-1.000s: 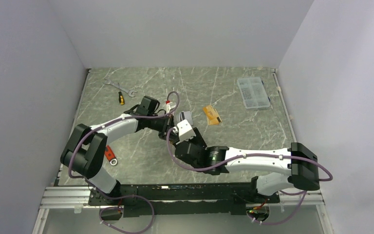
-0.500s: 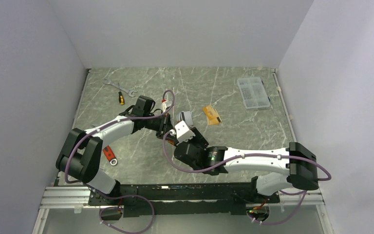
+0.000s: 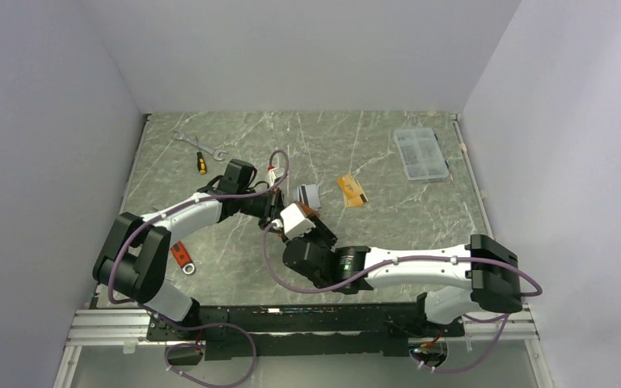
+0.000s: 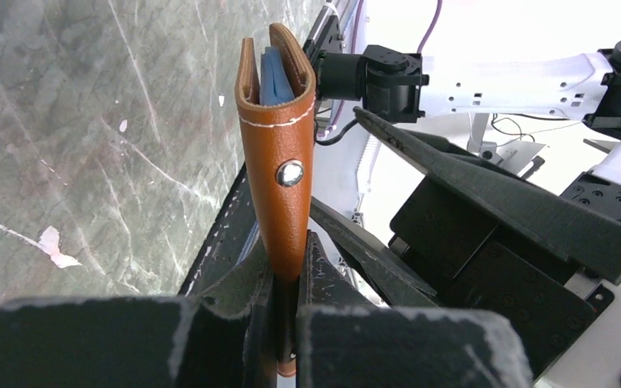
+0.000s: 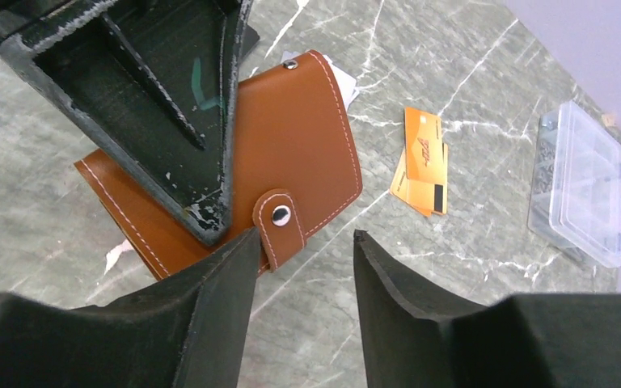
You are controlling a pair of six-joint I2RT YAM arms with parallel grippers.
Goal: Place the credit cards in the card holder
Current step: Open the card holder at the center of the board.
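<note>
The card holder [image 4: 279, 162], tan-brown leather with a blue-grey inside, stands edge-on in the left wrist view. My left gripper [image 4: 289, 267] is shut on its lower edge. In the right wrist view the card holder [image 5: 291, 137] shows its flat face with the snap tab [image 5: 279, 218]. My right gripper [image 5: 306, 238] is open just below it, and its left fingertip touches the side of the tab. An orange credit card [image 3: 352, 191] lies flat on the table to the right. A silver-grey card [image 3: 308, 195] lies beside the grippers.
A clear plastic compartment box [image 3: 419, 152] stands at the back right. A wrench [image 3: 198, 144] and a yellow-handled screwdriver [image 3: 201, 162] lie at the back left. A small red tool [image 3: 182, 257] lies near the left arm's base.
My right gripper has turned a little, staying by the card holder, and its jaws have narrowed. The left arm shifted slightly, still holding the card holder.
</note>
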